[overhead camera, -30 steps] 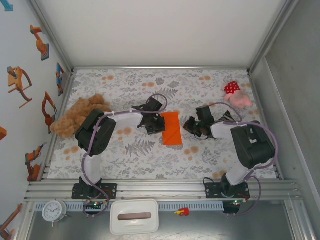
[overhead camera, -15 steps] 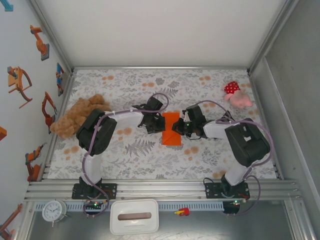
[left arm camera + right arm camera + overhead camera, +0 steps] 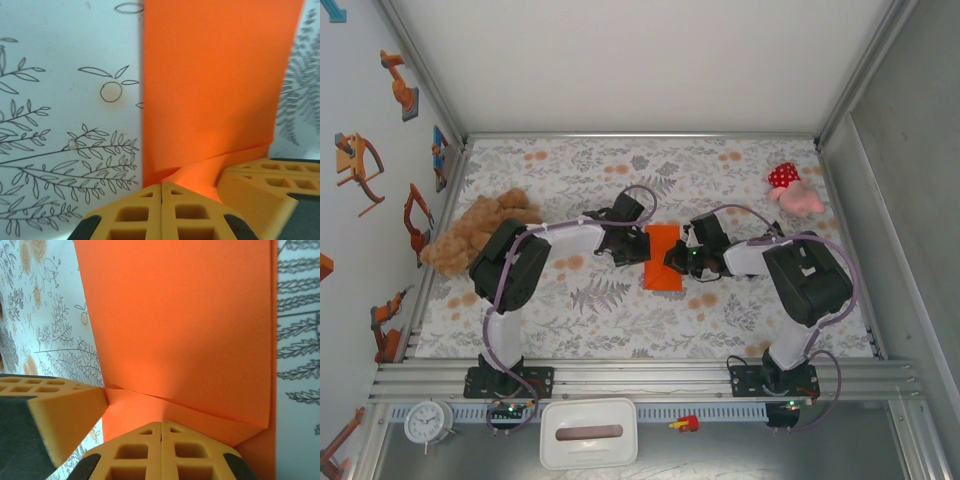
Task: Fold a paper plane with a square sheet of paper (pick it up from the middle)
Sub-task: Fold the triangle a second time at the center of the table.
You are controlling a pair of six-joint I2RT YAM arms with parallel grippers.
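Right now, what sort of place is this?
Probably a robot test cell: left arm and right arm bolted to an aluminium rail, teddy bear and orange paper on the table.

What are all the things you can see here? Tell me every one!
orange paper: 1, bright orange, folded, mid-table between the hands
teddy bear: 1, brown, table's left edge
spotty plush: 1, red and pink, far right corner
tablecloth: 1, white, flowery, covers the table
clock: 1, white, near left
white box: 1, near edge
robot stickers: several, orange, left wall
left hand: 1, yellow-orange fingers shut, at the paper
right hand: 1, same colour, shut, at the paper
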